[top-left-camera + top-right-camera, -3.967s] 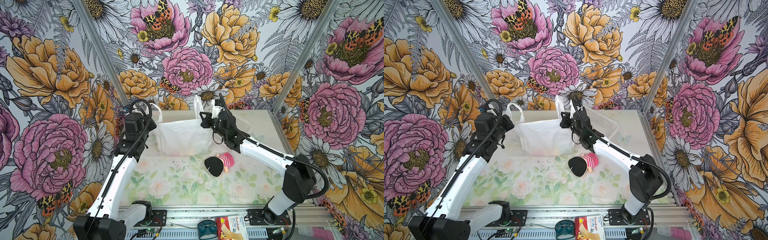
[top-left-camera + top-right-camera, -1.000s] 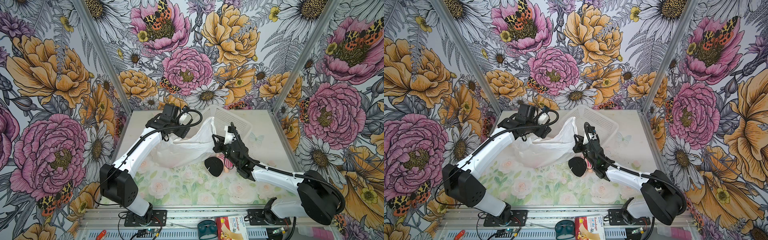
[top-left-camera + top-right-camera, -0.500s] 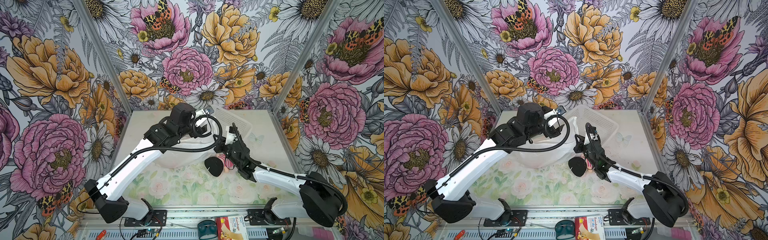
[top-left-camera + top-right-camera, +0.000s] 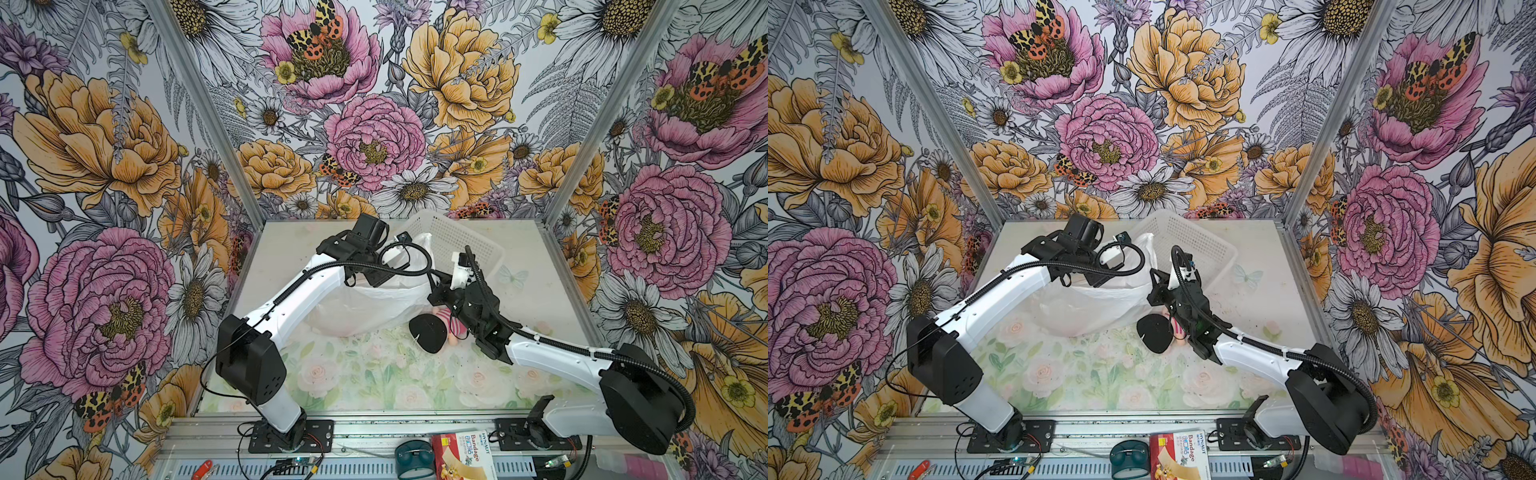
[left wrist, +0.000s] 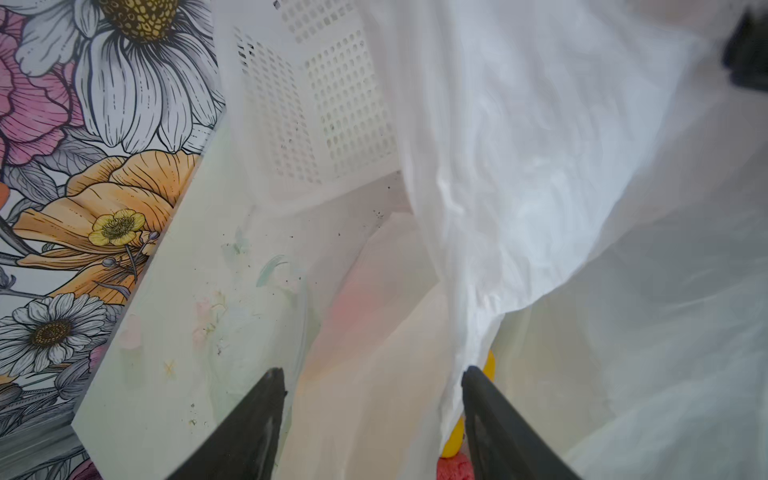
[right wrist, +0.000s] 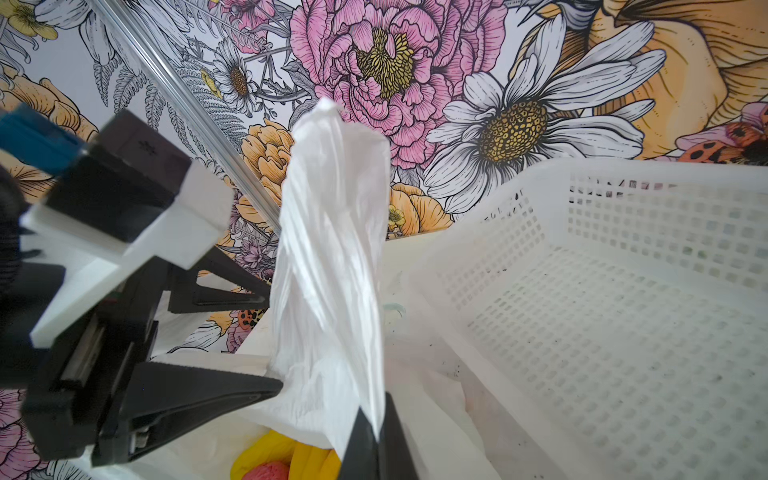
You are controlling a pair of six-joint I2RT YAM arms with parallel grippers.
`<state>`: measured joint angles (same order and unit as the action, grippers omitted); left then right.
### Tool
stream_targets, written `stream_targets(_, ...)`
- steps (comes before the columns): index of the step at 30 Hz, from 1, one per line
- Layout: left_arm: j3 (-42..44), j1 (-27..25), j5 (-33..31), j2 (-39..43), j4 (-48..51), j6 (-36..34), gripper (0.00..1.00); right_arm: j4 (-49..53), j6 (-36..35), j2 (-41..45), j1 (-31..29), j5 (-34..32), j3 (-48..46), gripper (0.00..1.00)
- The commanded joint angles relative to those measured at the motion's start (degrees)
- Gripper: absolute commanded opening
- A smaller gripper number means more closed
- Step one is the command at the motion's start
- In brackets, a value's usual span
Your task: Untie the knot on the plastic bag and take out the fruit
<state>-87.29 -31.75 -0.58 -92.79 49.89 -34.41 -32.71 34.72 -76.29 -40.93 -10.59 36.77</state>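
"Top views first: what sort of room and counter are these?"

"Walls (image 4: 124,137) on three sides carry huge printed flowers in pink, orange and white, with spotted moths among them. Metal posts stand in the two back corners. The counter (image 4: 374,374) has a pale print of roses and green leaves, and the left wrist view shows dark specks on it near the back."

"Where does the plastic bag lie?"

"The plastic bag (image 4: 365,307) slumps at mid-counter in both top views. Its far side is against a white perforated basket (image 4: 461,241), and a black-haired doll (image 4: 430,334) lies just beside it on the right, under the right arm."

"And the hands?"

"The right hand (image 6: 376,419) is pinched tight on a twisted strip of the bag, which rises straight from its fingertips. The left hand (image 5: 372,374) stands fairly wide at the bag's mouth. The hanging film's edge comes right to one finger (image 5: 490,415), and nothing is clamped."

"The fruit?"

"The fruit (image 6: 286,453), yellow and pink-red, shows inside the bag just below the right hand. The left wrist view catches yellow pieces beside that same finger."
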Motion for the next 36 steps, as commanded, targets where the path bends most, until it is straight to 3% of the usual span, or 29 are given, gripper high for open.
stream_targets(1,4.1,-0.1,-0.1,2.2,0.5,0.0,0.69,-1.8,0.0,1.0,-0.3,-1.0,-0.3,0.00)
stream_targets(4,4.9,0.7,-0.5,3.1,0.5,-0.2,0.69,-1.9,0.1,0.8,-0.3,-1.0,-0.3,0.00)
stream_targets(9,5.4,3.0,-1.2,4.3,0.3,0.2,0.79,-1.9,0.0,1.0,-0.3,-1.1,-0.4,0.00)
stream_targets(12,5.8,2.5,-5.3,4.0,0.4,-0.4,0.82,-1.9,-0.1,1.2,-0.3,-1.2,-0.5,0.00)
stream_targets(17,6.9,0.6,-2.0,5.1,0.3,-1.6,0.87,-1.9,0.0,1.2,-0.3,-1.1,-0.5,0.00)
stream_targets(22,6.5,-1.5,-4.1,1.2,0.2,-2.3,0.86,-2.0,0.1,1.1,-0.3,-0.8,-0.5,0.00)
stream_targets(26,3.1,1.1,-5.0,-2.5,0.1,-0.1,0.76,-2.0,0.3,1.2,-0.3,-0.7,-0.7,0.00)
stream_targets(30,0.8,3.2,-7.8,-5.5,-0.1,1.5,0.58,-2.0,0.2,1.7,-0.3,-1.1,-1.0,0.00)
stream_targets(32,0.1,3.6,-8.8,-6.4,0.0,1.8,0.41,-2.1,0.0,1.8,-0.3,-1.1,-1.0,0.00)
stream_targets(35,-1.6,3.8,-10.3,-7.4,0.0,2.1,0.03,-2.1,0.0,1.9,-0.3,-1.2,-1.0,0.00)
stream_targets(36,-2.6,3.9,-11.0,-7.7,0.0,2.4,0.00,-2.1,0.0,1.8,-0.3,-1.4,-0.9,0.00)
